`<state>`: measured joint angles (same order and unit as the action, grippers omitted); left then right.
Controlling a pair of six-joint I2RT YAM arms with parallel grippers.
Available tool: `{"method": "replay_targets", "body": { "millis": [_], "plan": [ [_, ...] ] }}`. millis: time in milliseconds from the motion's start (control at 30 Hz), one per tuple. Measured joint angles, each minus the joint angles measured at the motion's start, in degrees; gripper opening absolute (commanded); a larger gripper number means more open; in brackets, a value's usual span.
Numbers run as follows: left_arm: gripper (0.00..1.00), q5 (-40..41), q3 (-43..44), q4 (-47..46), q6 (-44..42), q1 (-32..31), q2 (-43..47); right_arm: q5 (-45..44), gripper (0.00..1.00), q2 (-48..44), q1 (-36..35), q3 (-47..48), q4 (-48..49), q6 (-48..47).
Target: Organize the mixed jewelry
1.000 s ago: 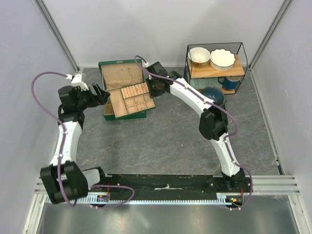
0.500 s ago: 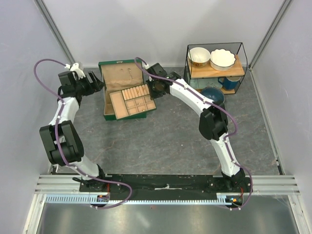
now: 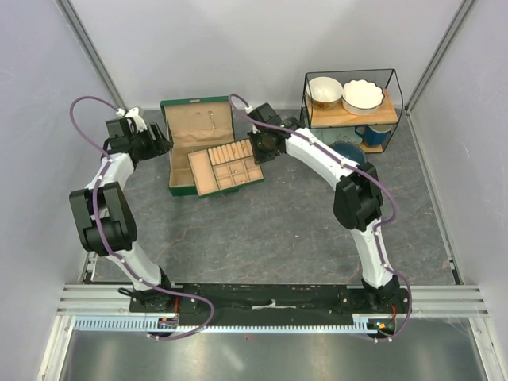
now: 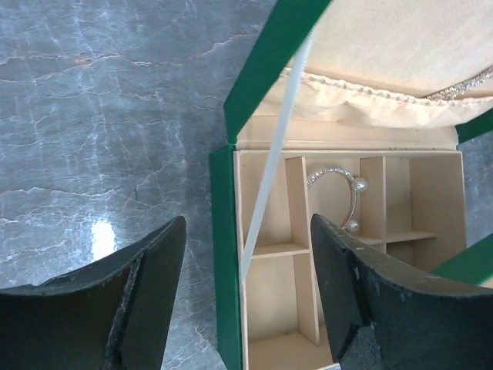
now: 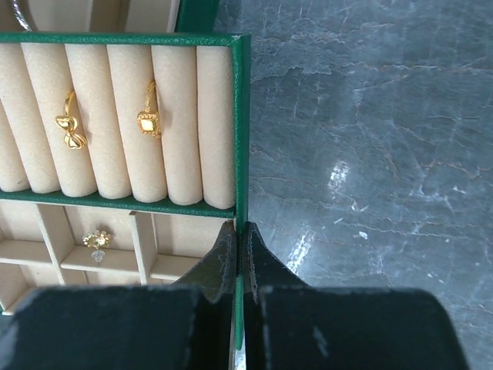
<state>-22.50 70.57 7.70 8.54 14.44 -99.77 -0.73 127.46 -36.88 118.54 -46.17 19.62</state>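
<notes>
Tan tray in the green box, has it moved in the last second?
Yes. The tan tray has slid right, toward the wire shelf, while the green box stays put.

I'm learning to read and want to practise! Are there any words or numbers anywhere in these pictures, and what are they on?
None: no word, number or sign can be read in any view.
The green box, its tray and the gold rings carry no print.
The bowls and blue mug on the shelf are too small to tell if anything is printed.
</notes>
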Motion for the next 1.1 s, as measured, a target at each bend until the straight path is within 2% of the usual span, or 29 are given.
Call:
{"method": "replay_targets", "body": {
  "millis": [300, 400, 500, 600, 633, 700, 733, 833, 1100],
  "plan": [
    [0.64, 4.74, -0.61, 1.38, -2.84, -4.09, -1.42, 0.0, 0.0, -5.75, 1.46, -2.49, 0.59, -0.11],
    [0.58, 6.67, -0.46, 2.54, -3.54, -5.03, -3.54, 0.46, 0.0, -6.71, 1.79, -3.45, 0.96, -0.15],
    [0.49, 8.13, 0.28, 3.96, -3.8, -5.57, -5.88, 0.92, 0.0, -7.39, 1.97, -4.5, 1.31, -0.15],
    [0.36, 9.2, 0.9, 5.44, -4.35, -5.95, -7.56, 1.05, 0.0, -7.89, 2.23, -5.4, 1.51, -0.26],
    [0.26, 9.62, 1.09, 6.01, -4.68, -6.05, -7.89, 1.11, 0.0, -8.02, 2.27, -5.64, 1.55, -0.28],
    [0.17, 10.1, 1.38, 6.51, -5.01, -6.36, -8.22, 1.16, 0.0, -8.04, 2.29, -5.7, 1.53, -0.31],
    [0.09, 10.6, 1.46, 6.71, -5.49, -6.54, -8.33, 1.18, 0.0, -8.04, 2.32, -5.7, 1.6, -0.31],
    [0.01, 12.0, 1.68, 7.13, -6.45, -7.21, -8.35, 1.38, 0.0, -8.39, 2.38, -6.54, 2.19, -0.26],
    [0.01, 16.74, 1.09, 6.93, -7.04, -11.21, -7.67, 1.33, 0.0, -8.7, 2.45, -9.44, 2.58, 0.04]
  ]
}}
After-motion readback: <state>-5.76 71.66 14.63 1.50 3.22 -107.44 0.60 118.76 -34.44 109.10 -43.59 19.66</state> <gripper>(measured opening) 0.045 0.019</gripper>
